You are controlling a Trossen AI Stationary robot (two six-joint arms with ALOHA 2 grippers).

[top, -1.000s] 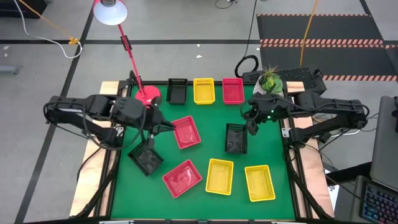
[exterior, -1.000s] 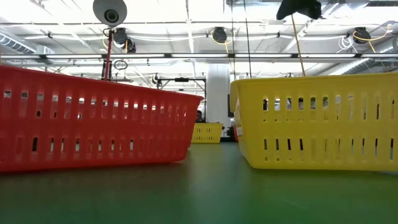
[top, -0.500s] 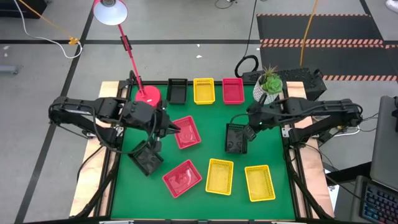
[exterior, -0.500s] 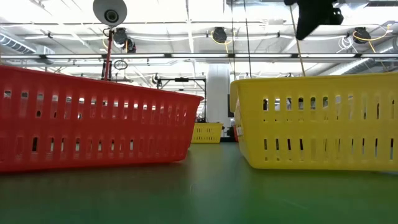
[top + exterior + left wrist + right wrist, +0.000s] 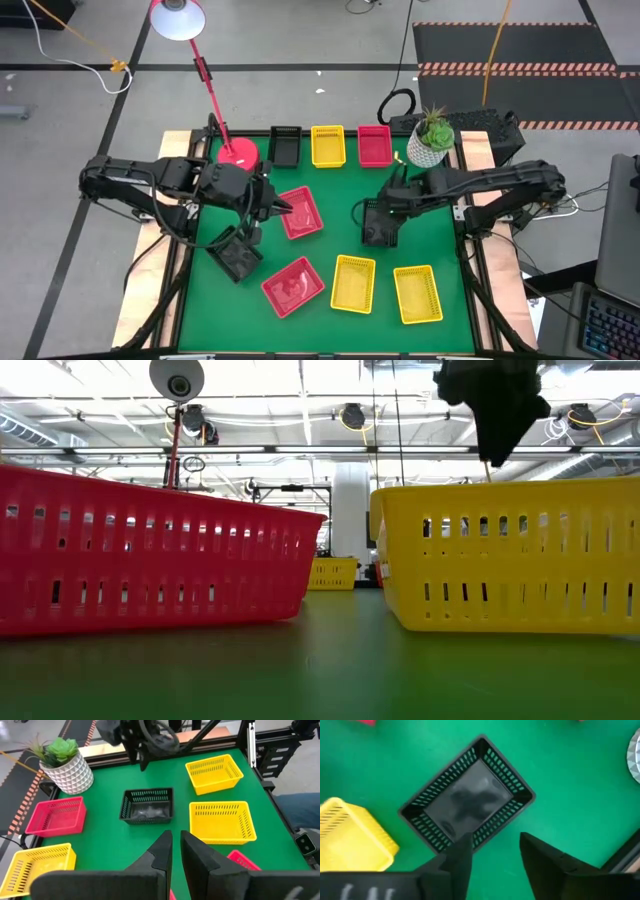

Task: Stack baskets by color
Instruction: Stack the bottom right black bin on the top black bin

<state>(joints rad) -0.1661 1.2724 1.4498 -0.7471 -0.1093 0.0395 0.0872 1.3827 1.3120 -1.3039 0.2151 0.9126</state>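
Observation:
Nine mesh baskets sit on the green table. Black (image 5: 284, 146), yellow (image 5: 327, 145) and red (image 5: 375, 145) ones stand in a far row. Two red (image 5: 300, 213) (image 5: 293, 286), two yellow (image 5: 353, 283) (image 5: 417, 293) and two black (image 5: 237, 255) (image 5: 380, 222) lie spread out. My right gripper (image 5: 495, 855) hangs open, pointing steeply down over one side wall of the black basket (image 5: 467, 805); the low view shows it (image 5: 495, 445) still high. My left gripper (image 5: 175, 851) is shut and empty, above the red basket's left edge (image 5: 270, 206).
A red lamp base (image 5: 238, 153) stands at the far left corner and a white plant pot (image 5: 432, 145) at the far right. In the low view a red basket (image 5: 150, 550) and a yellow one (image 5: 510, 555) stand close in front.
My right gripper has come down and toward the table's left, tipping from a slant to nearly straight down, and now hangs over the black basket at centre right. My left gripper has shifted a little toward the right, then kept still. No basket has moved.

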